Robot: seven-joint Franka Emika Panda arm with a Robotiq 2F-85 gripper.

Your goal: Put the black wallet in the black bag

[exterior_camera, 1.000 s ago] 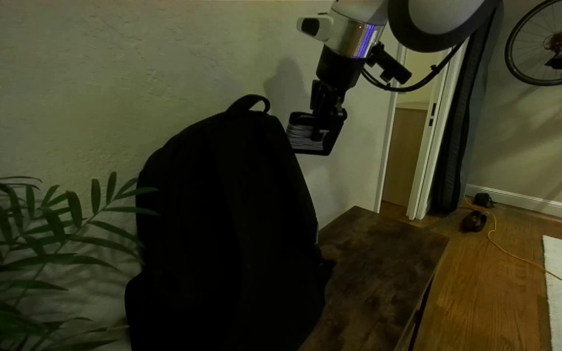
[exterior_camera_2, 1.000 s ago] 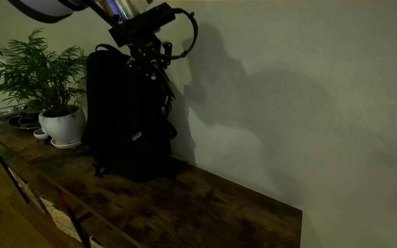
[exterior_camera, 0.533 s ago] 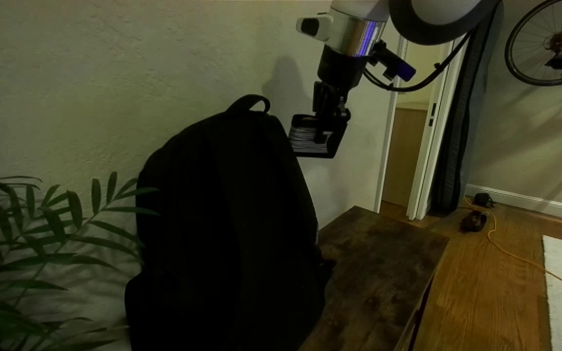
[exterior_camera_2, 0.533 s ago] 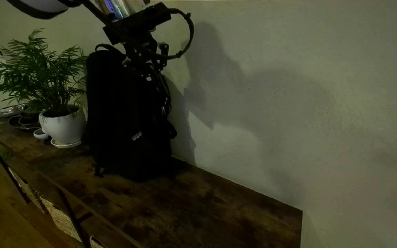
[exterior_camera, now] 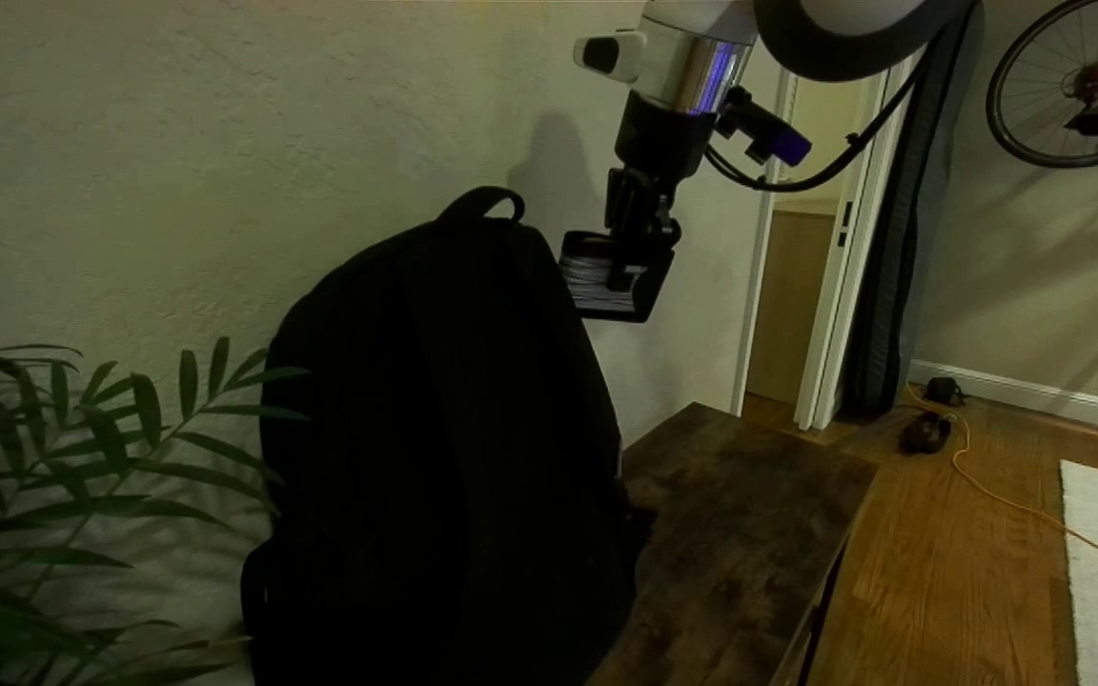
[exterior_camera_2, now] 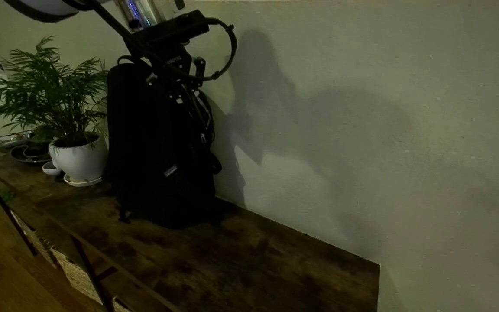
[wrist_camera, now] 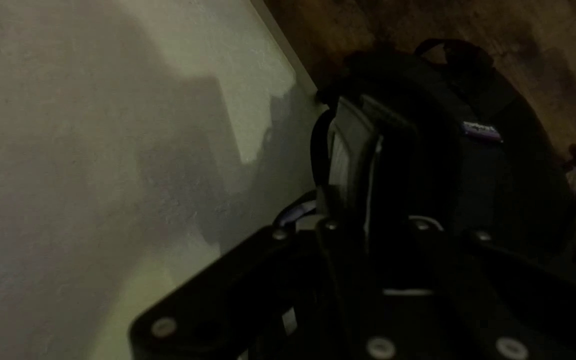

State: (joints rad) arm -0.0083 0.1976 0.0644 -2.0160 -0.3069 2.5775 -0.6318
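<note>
Black gripper (exterior_camera: 633, 265) slants down near the upright bag (exterior_camera: 444, 438), fingers (exterior_camera: 620, 276) pinching the wallet (exterior_camera: 593, 284).

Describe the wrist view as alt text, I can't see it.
The robot's fingers hold a black wallet; behind it is a black bag with a small label. A shadowed wall fills the left, and brown tabletop shows at upper right.

The end effector (wrist_camera: 374, 220) pinches the black wallet (wrist_camera: 355, 145). Behind it, the black bag (wrist_camera: 488, 190), with a small label (wrist_camera: 482, 131), sits on the brown worktop (wrist_camera: 558, 30) near a wall (wrist_camera: 43, 150).
</note>
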